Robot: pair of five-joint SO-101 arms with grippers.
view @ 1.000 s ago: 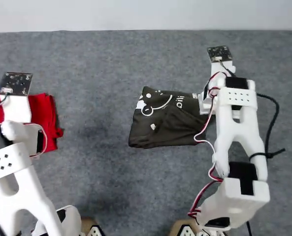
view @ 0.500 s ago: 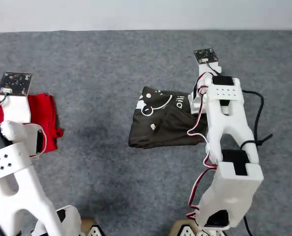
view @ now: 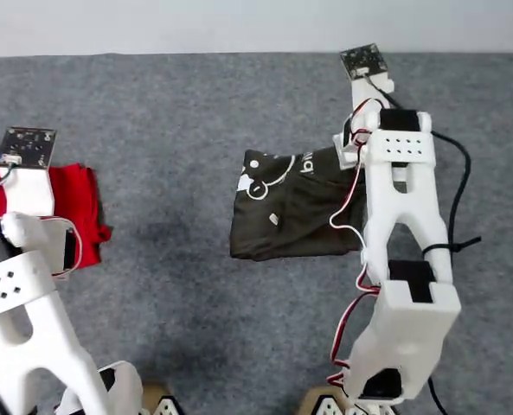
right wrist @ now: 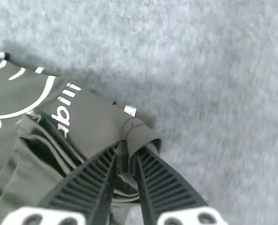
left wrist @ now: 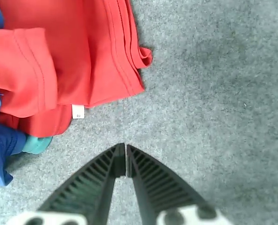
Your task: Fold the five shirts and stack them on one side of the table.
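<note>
The right arm [view: 399,199] swings first toward the middle of the desk [view: 169,112], then stretches out away from its base, so its wrist now sits closer to the far edge than a second ago. The right pincer [right wrist: 127,150], clamped on the far right corner of the black shirt [view: 282,212], carries that corner along. The corner rises and is drawn toward the far edge. The white lettering [view: 308,162] on the shirt shifts the same way and tilts. The shirt's outline changes with it: the side by the arm bunches and lifts, while the other side barely shifts on the desk.
</note>
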